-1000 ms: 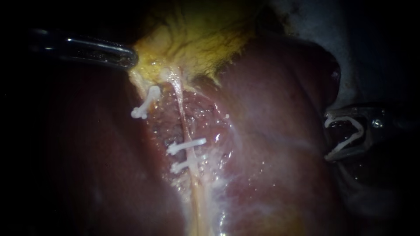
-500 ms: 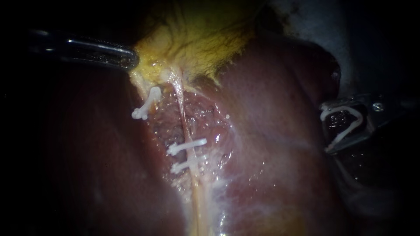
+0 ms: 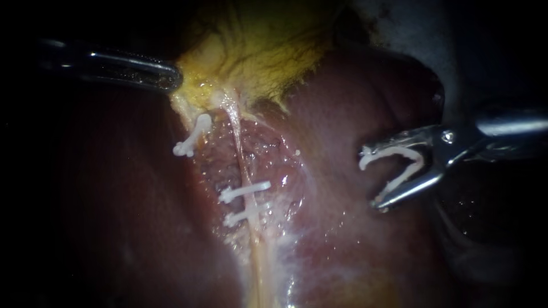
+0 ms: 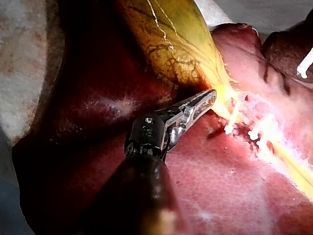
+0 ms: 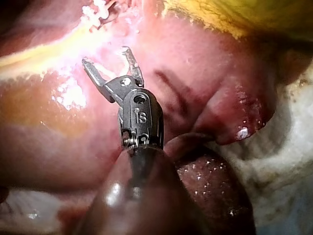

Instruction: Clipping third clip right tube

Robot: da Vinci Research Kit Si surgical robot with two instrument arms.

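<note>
At right: right instrument (image 3: 370, 179), jaws wide, white clip (image 3: 399, 152) seated between them
Right tube (image 3: 237, 148): mid-view, two clips (image 3: 244, 191) on it (well clear of those jaws)
Left instrument (image 3: 173, 77): jaws pinching gallbladder (image 3: 257, 45)

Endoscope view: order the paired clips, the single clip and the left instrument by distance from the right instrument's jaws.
1. Paired clips, on the tube; the two too close to separate.
2. Single clip, up-left of them.
3. Left instrument, top left.
</note>
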